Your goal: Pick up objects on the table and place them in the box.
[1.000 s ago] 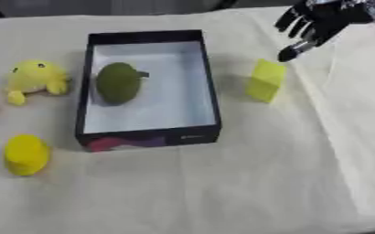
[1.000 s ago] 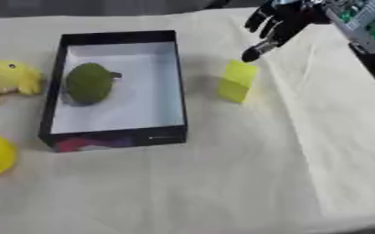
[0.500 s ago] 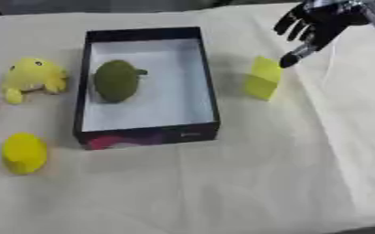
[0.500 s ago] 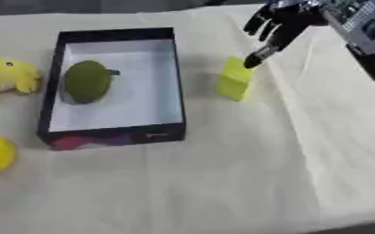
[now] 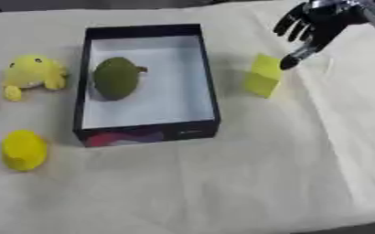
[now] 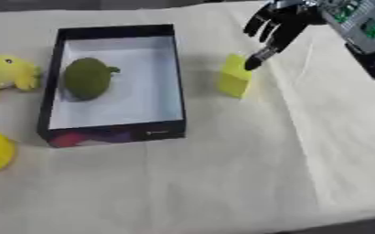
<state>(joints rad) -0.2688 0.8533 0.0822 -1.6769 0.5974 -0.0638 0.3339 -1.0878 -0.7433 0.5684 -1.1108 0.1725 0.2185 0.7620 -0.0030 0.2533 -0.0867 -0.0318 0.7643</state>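
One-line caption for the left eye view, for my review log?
Right hand, fingers spread, reaches down to the yellow block beside the box holding a green fruit.

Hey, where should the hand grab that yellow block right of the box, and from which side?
Probably from above: the right hand hangs open over the yellow block. Pinch its two opposite flat side faces; it stands clear of the box.
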